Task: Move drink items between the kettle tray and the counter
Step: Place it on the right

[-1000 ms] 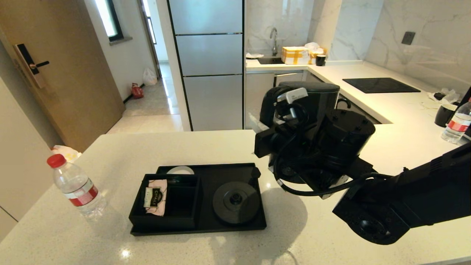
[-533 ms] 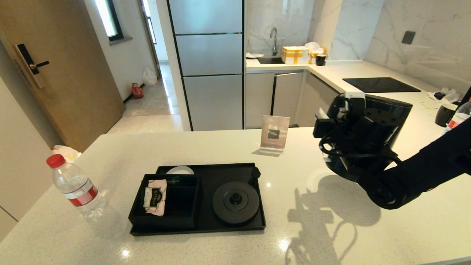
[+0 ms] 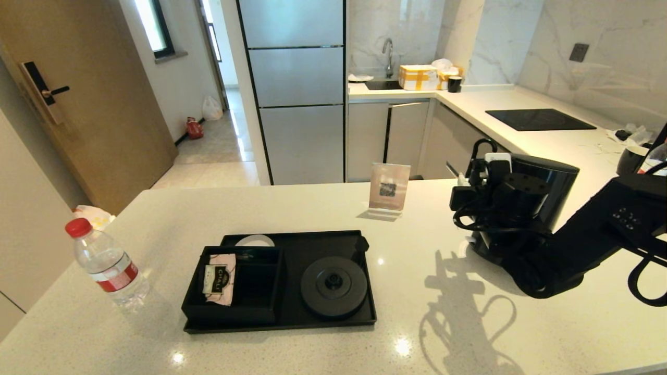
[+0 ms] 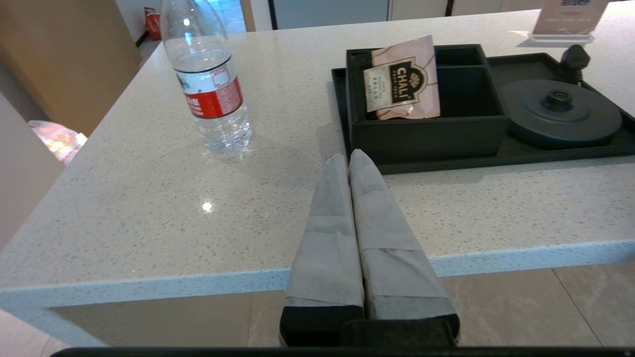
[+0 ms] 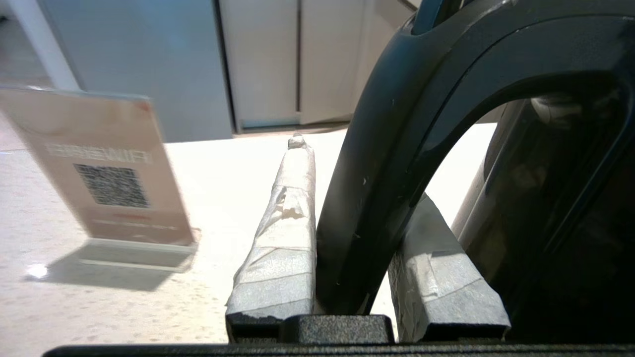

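The tall black kettle (image 3: pixel 547 182) is being lowered to the counter (image 3: pixel 260 208), well to the right of the kettle tray (image 3: pixel 292 324). My right gripper (image 5: pixel 347 168) is shut on the kettle's side handle (image 5: pixel 397 124), one taped finger on each side of it. The round kettle base (image 3: pixel 333 286) on the tray is bare. The clear water bottle (image 3: pixel 107 263) with a red cap stands on the counter left of the tray. My left gripper (image 4: pixel 349 156) is shut and empty, parked off the counter's near edge, pointing at the tray's box (image 4: pixel 426 129).
A pink tea sachet (image 3: pixel 220 276) lies in the compartment box (image 3: pixel 260 291). A QR sign stand (image 3: pixel 388 187) is behind the tray. A second bottle (image 3: pixel 654 159) and a black mug (image 3: pixel 628 156) sit far right behind my arm. The black cooktop (image 3: pixel 539 120) is further back.
My right arm carried the kettle from above the tray's right end further right and down. The kettle went from raised to low over the counter.
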### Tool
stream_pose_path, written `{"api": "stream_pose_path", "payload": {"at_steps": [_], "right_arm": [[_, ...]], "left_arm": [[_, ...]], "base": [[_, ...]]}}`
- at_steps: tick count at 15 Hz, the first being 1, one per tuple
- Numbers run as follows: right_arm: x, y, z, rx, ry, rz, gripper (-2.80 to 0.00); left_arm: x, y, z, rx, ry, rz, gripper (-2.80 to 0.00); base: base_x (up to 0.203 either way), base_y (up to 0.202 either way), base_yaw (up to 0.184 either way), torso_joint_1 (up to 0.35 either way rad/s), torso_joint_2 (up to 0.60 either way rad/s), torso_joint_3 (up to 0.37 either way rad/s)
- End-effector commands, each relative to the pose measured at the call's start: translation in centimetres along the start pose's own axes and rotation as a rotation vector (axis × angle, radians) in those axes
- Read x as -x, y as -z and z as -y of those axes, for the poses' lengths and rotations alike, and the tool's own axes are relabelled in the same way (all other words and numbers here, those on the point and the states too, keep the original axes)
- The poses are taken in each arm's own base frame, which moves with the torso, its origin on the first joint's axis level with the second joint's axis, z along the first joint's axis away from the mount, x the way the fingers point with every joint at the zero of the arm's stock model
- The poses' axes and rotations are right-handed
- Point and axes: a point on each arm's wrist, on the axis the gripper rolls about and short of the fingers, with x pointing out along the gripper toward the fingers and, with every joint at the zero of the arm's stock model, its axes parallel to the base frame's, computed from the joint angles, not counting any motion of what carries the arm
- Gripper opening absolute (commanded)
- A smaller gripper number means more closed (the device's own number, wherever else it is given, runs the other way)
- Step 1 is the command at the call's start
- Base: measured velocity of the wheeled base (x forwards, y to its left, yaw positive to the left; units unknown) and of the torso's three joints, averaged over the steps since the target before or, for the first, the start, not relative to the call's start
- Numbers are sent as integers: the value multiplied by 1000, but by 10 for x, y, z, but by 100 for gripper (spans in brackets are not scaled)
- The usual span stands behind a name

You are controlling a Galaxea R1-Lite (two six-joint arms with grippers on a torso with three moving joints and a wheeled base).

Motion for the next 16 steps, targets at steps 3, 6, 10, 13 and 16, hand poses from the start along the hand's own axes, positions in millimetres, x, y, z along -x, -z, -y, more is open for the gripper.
{"api": "stream_pose_path", "payload": {"at_steps": [3, 6, 10, 13, 16], "right_arm": [[-4, 27, -6, 31, 1, -54, -280], [-3, 31, -7, 64, 33, 2, -280], [9, 34, -5, 70, 20, -8, -280], [9, 34, -5, 70, 20, -8, -280], [9, 34, -5, 70, 20, -8, 0]], "left_arm": [[0, 0, 0, -2, -1, 1, -280], [0, 0, 0, 0, -2, 2, -280], [0, 0, 0, -2, -1, 1, -280], [0, 0, 0, -2, -1, 1, -280], [0, 0, 0, -2, -1, 1, -280]], "base": [[0, 0, 0, 0, 0, 0], [0, 0, 0, 0, 0, 0], [0, 0, 0, 0, 0, 0], [0, 0, 0, 0, 0, 0], [0, 0, 0, 0, 0, 0]]}}
